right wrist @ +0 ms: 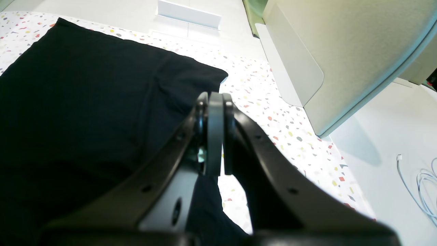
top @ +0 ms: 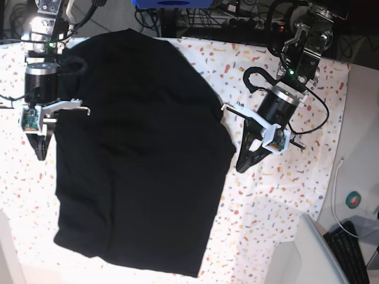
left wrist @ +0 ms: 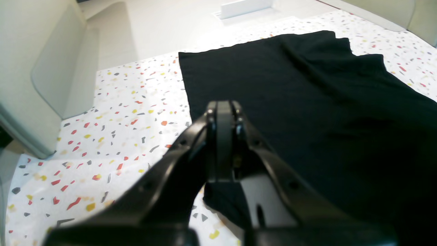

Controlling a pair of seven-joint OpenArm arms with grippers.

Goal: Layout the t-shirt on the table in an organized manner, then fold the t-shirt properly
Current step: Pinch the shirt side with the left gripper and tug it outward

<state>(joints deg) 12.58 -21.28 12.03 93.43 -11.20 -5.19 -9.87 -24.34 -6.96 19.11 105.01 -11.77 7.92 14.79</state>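
base view: the t-shirt lies spread over the middle and left of the speckled worktop, mostly flat, with its straight hem edge toward the near side and a sleeve bulging out on the view's right. the left hand hovers at that right edge of the cloth, its tips pointing down beside the sleeve. the right hand hovers at the opposite edge, on the view's left.

left wrist view: left hand has its fingers pressed together, and the black fabric lies on the worktop well below them, so it is holding nothing. the rest of the garment stretches away flat over the worktop.

right wrist view: right hand likewise pressed together, and empty, with black cloth lying well below the tips; the t-shirt runs off to its left. a white cable lies on the plain surface beyond the worktop.
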